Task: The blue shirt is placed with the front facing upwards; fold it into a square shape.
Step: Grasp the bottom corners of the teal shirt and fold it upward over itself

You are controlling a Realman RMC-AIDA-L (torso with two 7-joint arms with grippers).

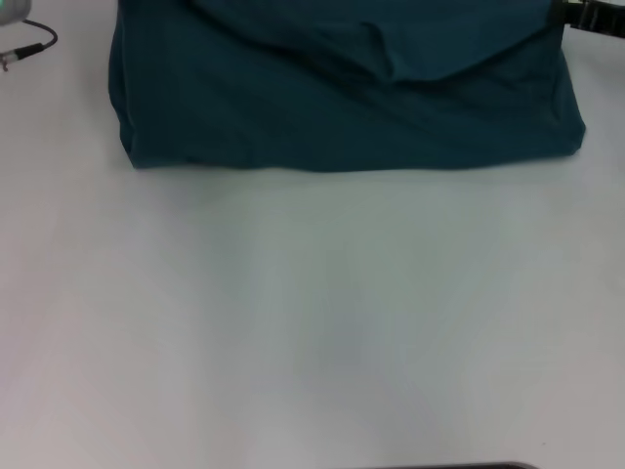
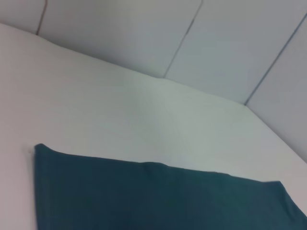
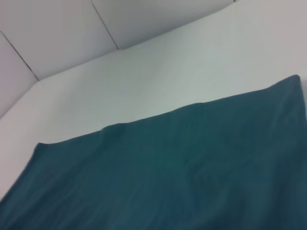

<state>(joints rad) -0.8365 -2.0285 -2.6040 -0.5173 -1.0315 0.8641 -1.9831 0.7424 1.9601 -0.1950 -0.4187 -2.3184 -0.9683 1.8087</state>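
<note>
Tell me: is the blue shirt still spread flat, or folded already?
Folded. The blue shirt lies as a compact block with an upper layer lapped over it and doubled side edges; no sleeves or lettering show. Whether it is square, cannot tell.

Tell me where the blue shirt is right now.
The blue shirt lies folded at the far edge of the white table in the head view, roughly centred, spanning most of its width.

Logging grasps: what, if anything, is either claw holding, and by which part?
Both claws hold the blue shirt; by which part, cannot tell: no claw fingers show; the blue shirt lies folded on the table.
</note>
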